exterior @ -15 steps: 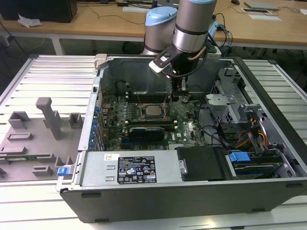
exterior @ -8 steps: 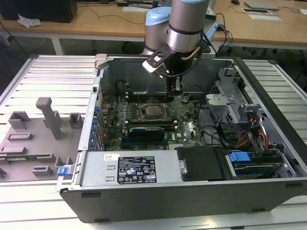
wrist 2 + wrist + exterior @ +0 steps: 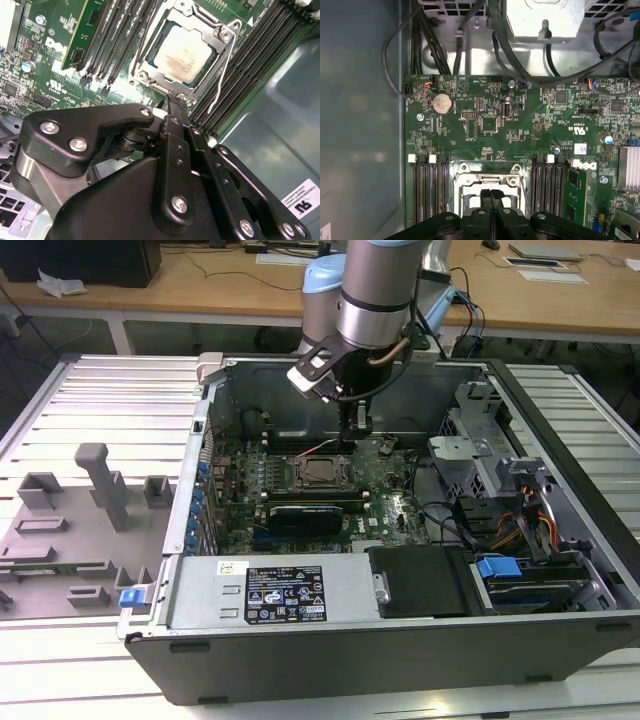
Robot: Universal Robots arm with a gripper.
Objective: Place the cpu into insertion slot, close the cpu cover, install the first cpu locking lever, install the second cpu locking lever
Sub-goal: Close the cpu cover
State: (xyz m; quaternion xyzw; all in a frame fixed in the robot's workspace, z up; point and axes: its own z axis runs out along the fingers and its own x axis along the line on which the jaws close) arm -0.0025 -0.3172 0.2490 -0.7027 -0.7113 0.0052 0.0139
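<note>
Inside the open computer case (image 3: 350, 660), the cpu (image 3: 182, 52) lies on the green board (image 3: 520, 135) under the flat cover (image 3: 150, 55). The pincer (image 3: 176, 104), fingers (image 3: 485, 199) together, sits at the cover's edge, near white lettering (image 3: 59, 82).

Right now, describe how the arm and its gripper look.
The arm is a silver-grey cylinder with a light blue joint cap; a small black-and-white box and a curved cable sit at its wrist. The gripper is matte black, built of flat linkage bars dotted with silver screw heads.

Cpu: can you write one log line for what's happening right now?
cpu: in socket | cpu cover: down over it | end effector: shut, at socket edge
</note>
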